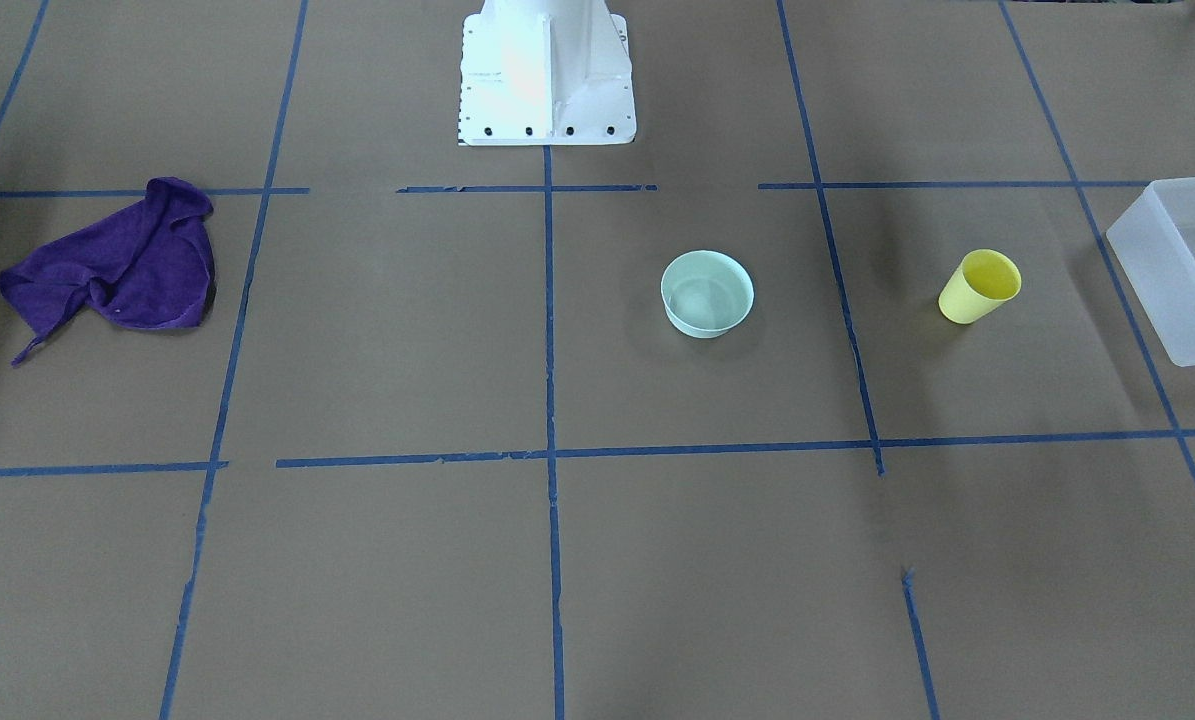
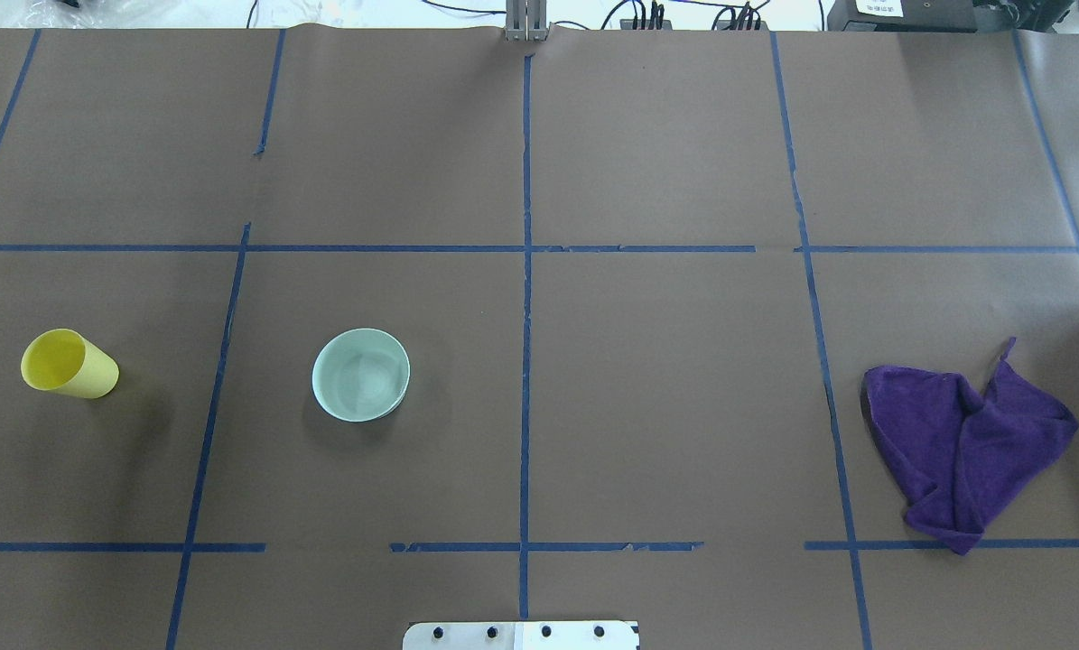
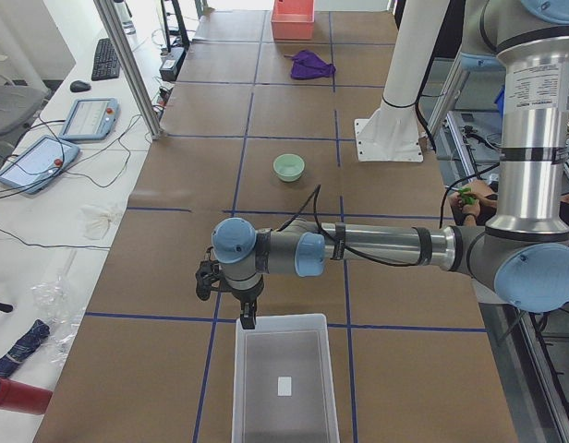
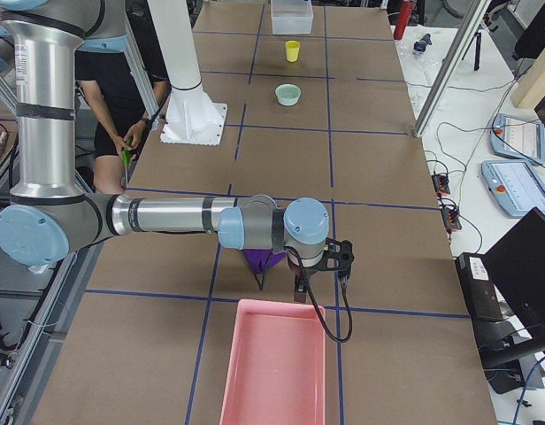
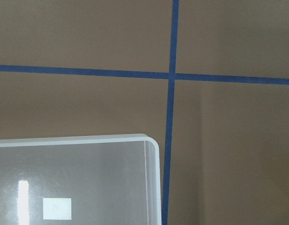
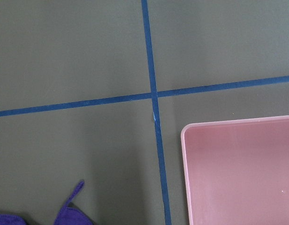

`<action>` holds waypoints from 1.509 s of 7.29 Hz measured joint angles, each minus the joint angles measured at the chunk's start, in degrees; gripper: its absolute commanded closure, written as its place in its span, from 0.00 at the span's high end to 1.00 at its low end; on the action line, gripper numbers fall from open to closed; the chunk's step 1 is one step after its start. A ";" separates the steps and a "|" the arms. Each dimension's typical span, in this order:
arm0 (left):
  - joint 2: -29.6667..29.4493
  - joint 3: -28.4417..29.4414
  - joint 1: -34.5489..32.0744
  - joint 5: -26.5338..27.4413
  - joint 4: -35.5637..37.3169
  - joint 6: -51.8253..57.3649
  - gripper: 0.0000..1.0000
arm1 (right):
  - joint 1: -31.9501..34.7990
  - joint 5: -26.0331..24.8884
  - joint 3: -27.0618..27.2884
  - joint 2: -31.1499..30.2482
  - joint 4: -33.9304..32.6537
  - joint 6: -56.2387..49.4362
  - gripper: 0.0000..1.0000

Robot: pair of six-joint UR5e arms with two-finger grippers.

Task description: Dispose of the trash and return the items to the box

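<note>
Overhead exterior: mint-green bowl (image 2: pixel 360 375) upright on brown paper. Yellow cup (image 2: pixel 69 364) stands well left of the bowl, and the frosted box (image 1: pixel 1182 265) farther left, its white sticker (image 5: pixel 57 208) unreadable. Purple cloth (image 2: pixel 963 442) lies far right. Whether the left gripper (image 3: pixel 248 318) and right gripper (image 4: pixel 295 283) are closed cannot be told.
</note>
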 measured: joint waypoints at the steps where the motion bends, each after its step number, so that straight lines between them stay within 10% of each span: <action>1: -0.10 -0.29 0.12 -0.02 -0.07 0.01 1.00 | -0.29 -0.06 0.00 0.10 0.03 0.00 1.00; 6: -0.49 -6.50 5.15 -0.62 -8.90 -4.19 1.00 | -1.72 0.47 0.10 0.37 0.27 0.17 1.00; 11: 7.13 -11.14 21.89 3.71 -31.04 -34.72 1.00 | -3.89 0.35 2.42 1.00 0.17 0.70 1.00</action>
